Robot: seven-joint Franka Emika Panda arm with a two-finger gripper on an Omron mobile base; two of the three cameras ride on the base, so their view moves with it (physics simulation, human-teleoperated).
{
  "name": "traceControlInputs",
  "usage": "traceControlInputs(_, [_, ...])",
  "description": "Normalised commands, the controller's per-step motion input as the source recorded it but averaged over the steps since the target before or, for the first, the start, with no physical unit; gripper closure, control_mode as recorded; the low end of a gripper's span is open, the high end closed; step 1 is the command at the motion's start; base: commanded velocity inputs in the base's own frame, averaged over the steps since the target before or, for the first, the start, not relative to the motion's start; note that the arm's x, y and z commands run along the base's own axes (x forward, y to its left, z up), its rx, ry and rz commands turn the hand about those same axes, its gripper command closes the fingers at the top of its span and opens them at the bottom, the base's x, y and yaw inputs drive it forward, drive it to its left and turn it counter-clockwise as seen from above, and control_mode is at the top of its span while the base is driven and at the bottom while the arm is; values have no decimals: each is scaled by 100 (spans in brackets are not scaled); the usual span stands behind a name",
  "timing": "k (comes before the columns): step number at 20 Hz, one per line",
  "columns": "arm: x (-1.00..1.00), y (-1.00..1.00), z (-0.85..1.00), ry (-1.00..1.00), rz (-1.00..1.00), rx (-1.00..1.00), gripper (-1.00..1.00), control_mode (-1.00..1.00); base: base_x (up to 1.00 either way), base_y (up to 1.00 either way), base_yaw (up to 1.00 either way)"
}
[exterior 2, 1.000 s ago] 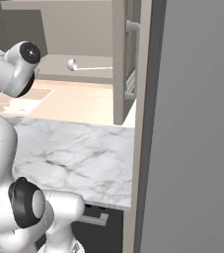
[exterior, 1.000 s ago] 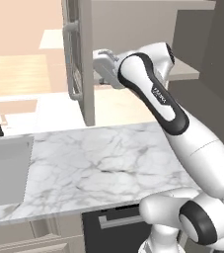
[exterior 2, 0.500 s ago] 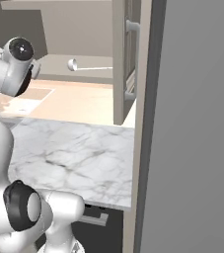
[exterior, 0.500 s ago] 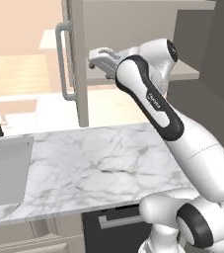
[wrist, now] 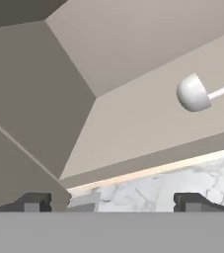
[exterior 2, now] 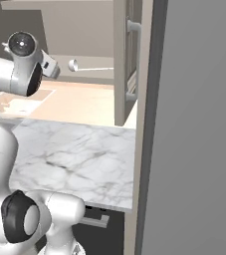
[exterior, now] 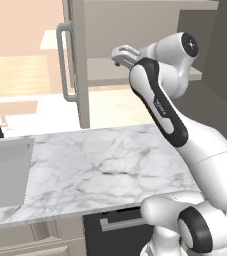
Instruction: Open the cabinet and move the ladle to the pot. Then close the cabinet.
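Now | marble counter [exterior: 105, 165] bare-looking | cabinet [exterior 2: 120, 60] open | ladle [wrist: 195, 92] shelved

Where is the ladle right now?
The ladle lies on the bottom board inside the open cabinet, right of the open gripper. In the hand view its bowl sits at upper right, untouched.

The ladle [wrist: 195, 93] handle runs off the hand view's right edge, and in the right base view its end is hidden behind the cabinet [exterior 2: 120, 60] door. The sink [exterior: 0, 172] is cropped at the left base view's left edge.
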Motion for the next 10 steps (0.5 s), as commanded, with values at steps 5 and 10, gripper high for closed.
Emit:
traceControlInputs(5, [36, -58, 0, 0, -7, 0, -100, -100, 0, 0, 0])
traceControlInputs(10, [12, -28, 1, 0, 0, -4, -100, -100, 0, 0, 0])
